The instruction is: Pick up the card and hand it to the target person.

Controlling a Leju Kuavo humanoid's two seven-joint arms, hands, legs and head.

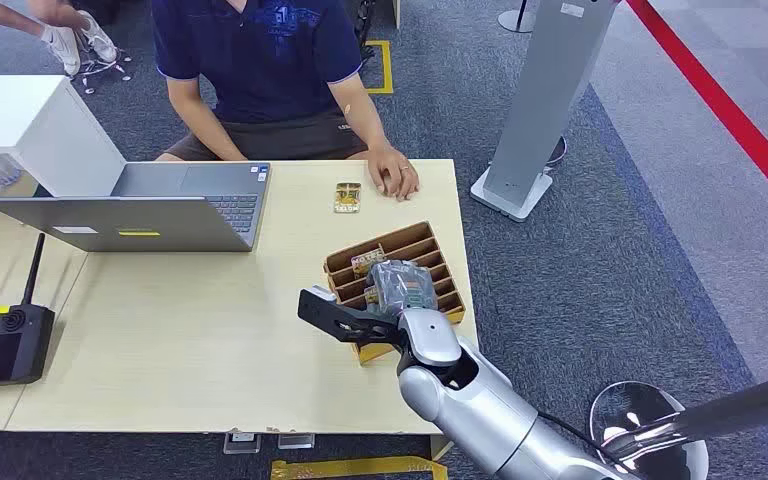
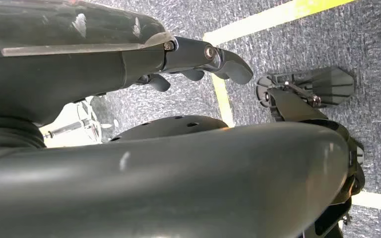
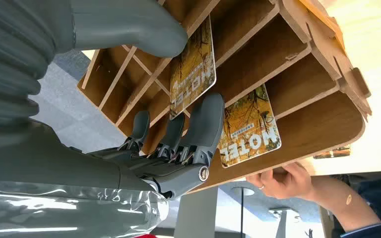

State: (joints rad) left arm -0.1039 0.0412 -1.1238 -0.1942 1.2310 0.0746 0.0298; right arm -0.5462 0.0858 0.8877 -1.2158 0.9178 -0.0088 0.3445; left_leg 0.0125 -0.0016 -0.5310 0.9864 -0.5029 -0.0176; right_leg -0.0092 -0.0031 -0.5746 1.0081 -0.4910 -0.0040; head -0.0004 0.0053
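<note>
The job has only just begun. The right robot hand (image 3: 178, 144) is at the rack (image 1: 430, 250) with its fingers by a card (image 3: 193, 69), but I cannot tell if it grips it yet. Lifting it and passing it to the person (image 1: 260, 70) at 12 o'clock is still to do. The card is yellow and says MOTEL. It stands in a slot. The left robot hand (image 2: 198, 62) hangs loose, holding nothing.

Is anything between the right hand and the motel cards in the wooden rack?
Nothing visible. The right hand sits at the rack, thumb and fingers either side of the nearer motel card; only slot dividers flank it.
</note>
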